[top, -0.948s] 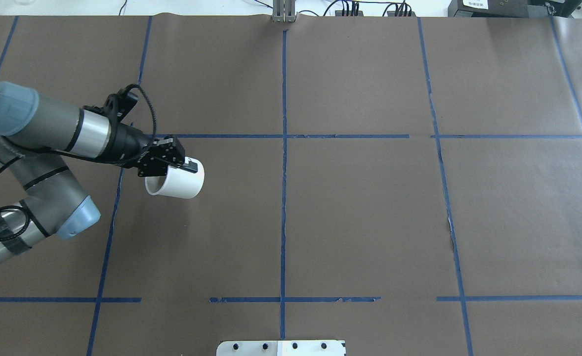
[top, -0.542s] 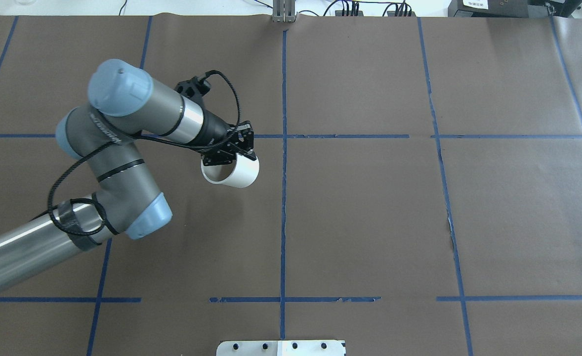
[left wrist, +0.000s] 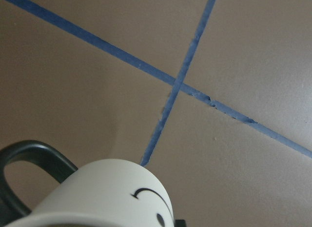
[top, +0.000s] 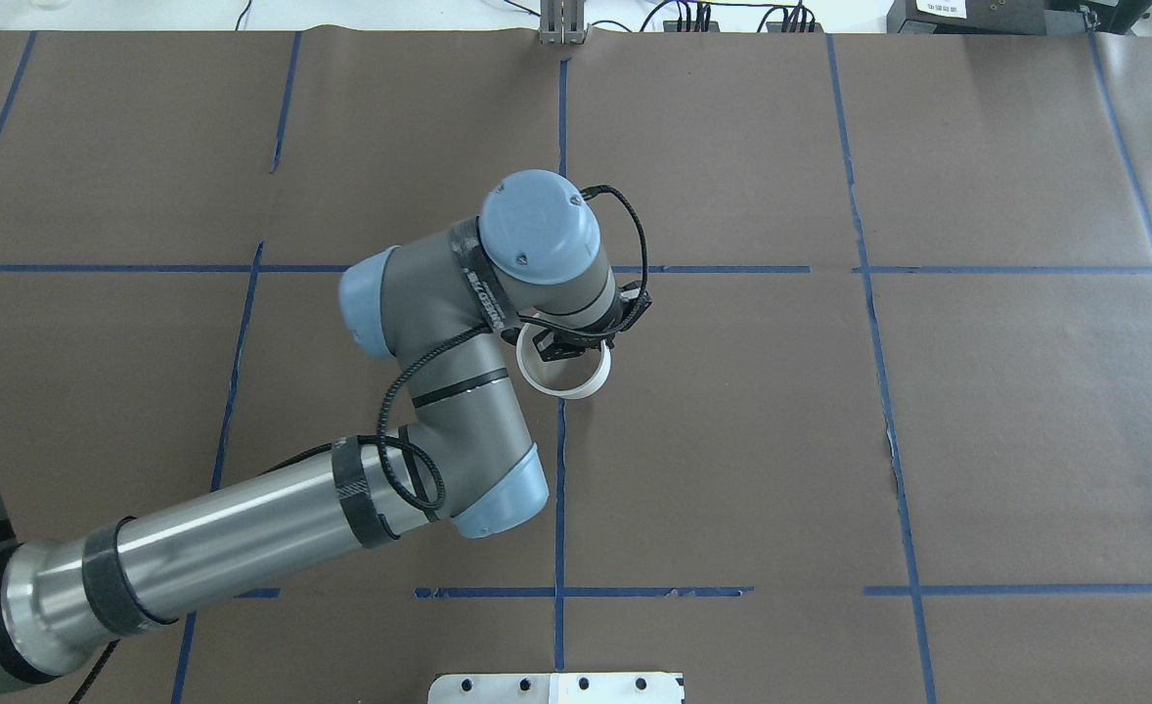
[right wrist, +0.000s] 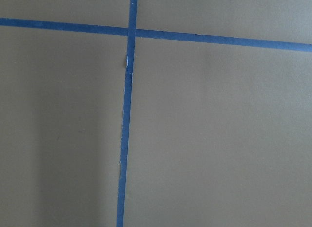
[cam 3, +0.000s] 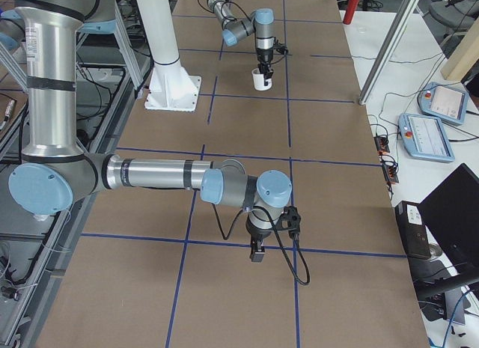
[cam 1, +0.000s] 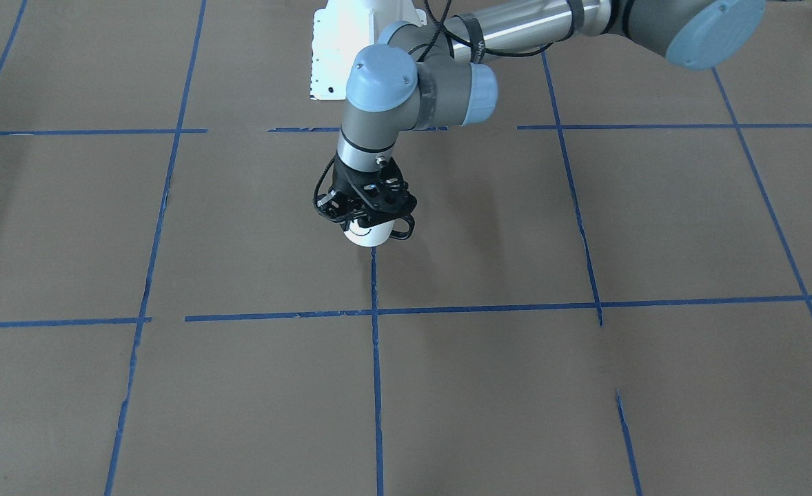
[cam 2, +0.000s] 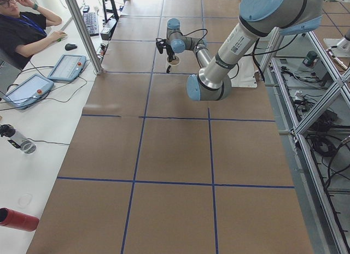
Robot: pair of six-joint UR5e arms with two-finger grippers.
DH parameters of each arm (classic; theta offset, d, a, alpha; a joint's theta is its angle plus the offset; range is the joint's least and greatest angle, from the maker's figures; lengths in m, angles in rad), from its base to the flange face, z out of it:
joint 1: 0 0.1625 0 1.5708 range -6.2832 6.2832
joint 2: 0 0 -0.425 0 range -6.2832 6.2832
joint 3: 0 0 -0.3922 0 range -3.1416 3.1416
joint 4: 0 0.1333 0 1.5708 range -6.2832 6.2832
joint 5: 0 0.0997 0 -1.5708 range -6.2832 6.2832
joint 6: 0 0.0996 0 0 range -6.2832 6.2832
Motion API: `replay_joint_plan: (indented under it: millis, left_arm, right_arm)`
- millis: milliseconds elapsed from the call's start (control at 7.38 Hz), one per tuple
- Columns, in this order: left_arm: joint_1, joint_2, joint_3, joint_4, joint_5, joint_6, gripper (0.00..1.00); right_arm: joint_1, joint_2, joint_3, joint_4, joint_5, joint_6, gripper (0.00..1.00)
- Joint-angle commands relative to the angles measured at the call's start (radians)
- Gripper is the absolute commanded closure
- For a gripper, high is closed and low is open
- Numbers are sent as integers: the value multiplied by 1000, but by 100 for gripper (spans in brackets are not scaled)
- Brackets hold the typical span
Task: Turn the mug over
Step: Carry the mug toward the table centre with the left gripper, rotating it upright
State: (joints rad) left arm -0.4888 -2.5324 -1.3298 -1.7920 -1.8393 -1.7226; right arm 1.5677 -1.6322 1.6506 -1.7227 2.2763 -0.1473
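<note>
The white mug with a black smiley face and a black loop handle stands mouth up at the table's centre line. My left gripper points straight down and is shut on its rim. In the front view the mug hangs under the black gripper, at or just above the paper; I cannot tell if it touches. My right gripper shows only in the exterior right view, low over the table. I cannot tell if it is open or shut.
Brown paper with a blue tape grid covers the table. The white base plate sits at the near edge and a metal post at the far edge. An operator sits by tablets beyond the table.
My left arm has swung right from the left part of the table to the centre line with the mug. The mug has turned from lying sideways to mouth up.
</note>
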Motion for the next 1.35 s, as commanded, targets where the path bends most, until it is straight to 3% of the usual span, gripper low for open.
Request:
replay_joint_plan:
  millis: [0, 135, 271, 406, 812, 1219]
  left_arm:
    - [19, -17, 9, 102, 31, 55, 100]
    - [19, -8, -59, 191, 19, 104, 100]
    - [18, 19, -128, 262, -53, 163, 100]
    - [19, 46, -146, 263, -87, 169, 100]
    - [47, 38, -64, 115, -92, 163, 100]
    - [45, 37, -45, 108, -89, 159, 100]
  right_arm:
    - [0, 0, 0, 0, 0, 0, 0]
    - [0, 0, 0, 0, 0, 0, 0]
    - [0, 0, 0, 0, 0, 0, 0]
    - [0, 0, 0, 0, 0, 0, 0]
    - [0, 0, 0, 0, 0, 0, 0]
    - [0, 0, 0, 0, 0, 0, 0]
